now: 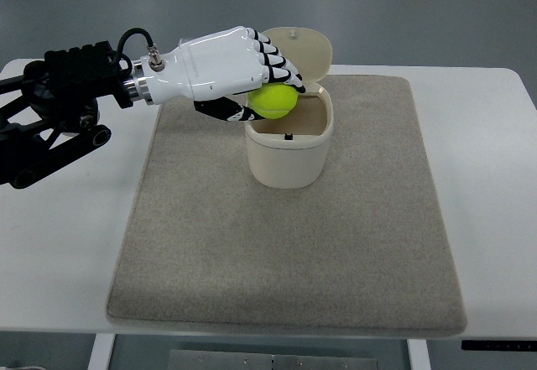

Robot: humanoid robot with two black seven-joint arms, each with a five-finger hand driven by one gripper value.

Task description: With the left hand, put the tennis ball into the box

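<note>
Upper centre of the frame, the left hand (252, 72) grips the tennis ball (273, 101) over the open box's (285, 156) near-left rim, so letting go now might bounce it onto the mat (285, 252).

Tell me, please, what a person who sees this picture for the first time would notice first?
The eye falls first on the bright yellow-green tennis ball, grasped by the white left hand right over the open top of the cream box. The box stands on a grey mat with its lid tipped up behind. The black arm comes in from the left edge.
</note>
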